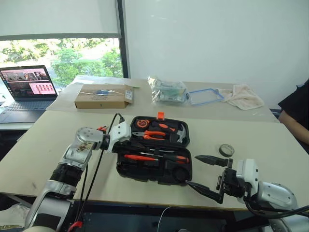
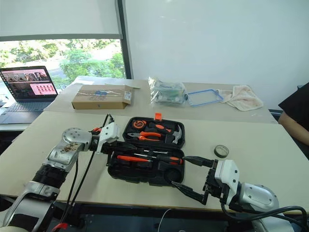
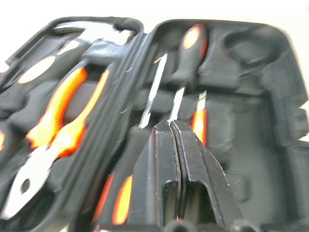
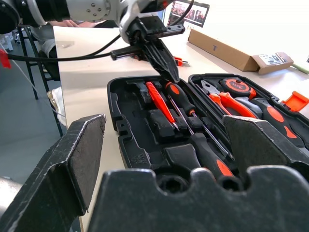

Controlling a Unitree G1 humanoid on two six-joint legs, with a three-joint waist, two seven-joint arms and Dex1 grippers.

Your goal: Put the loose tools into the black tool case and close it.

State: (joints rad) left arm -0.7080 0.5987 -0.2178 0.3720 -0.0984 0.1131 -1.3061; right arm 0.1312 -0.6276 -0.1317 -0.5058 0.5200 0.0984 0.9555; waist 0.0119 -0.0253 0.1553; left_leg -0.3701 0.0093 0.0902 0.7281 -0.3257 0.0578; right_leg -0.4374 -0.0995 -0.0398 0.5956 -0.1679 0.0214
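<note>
Head camera views look down on a pale beige table (image 1: 43,145) where a black moulded plastic tool case (image 1: 154,170) lies open like a book near the front edge, its small orange latch (image 1: 160,115) on the far lid. The left gripper (image 1: 129,143), its two black fingers pressed together and holding nothing, hovers over the case's left end. The right gripper (image 1: 203,175) sits just off the case's right front corner with its fingers spread wide and empty. The far half of the case holds orange-handled pliers (image 1: 150,135), a steel-headed hammer (image 1: 180,134) and a round orange-and-black tape measure (image 2: 138,124). The near half holds a slim orange voltage tester (image 1: 140,157) and a long steel-shaft screwdriver with a black-and-orange handle (image 1: 169,157). Left wrist view adds close detail: the shut fingertips (image 3: 169,140) poise directly above the steel shafts lying in the moulded recesses. Right wrist view shows a second screwdriver (image 4: 212,154) seated nearer the front, and several recesses unfilled. Beyond the case the head views take in a small roll of tape on the table to the right, a brown cardboard box (image 1: 104,96), a clear plastic bag (image 1: 167,90), a cream cloth (image 1: 244,95) and an open laptop (image 1: 26,89) at far left.
</note>
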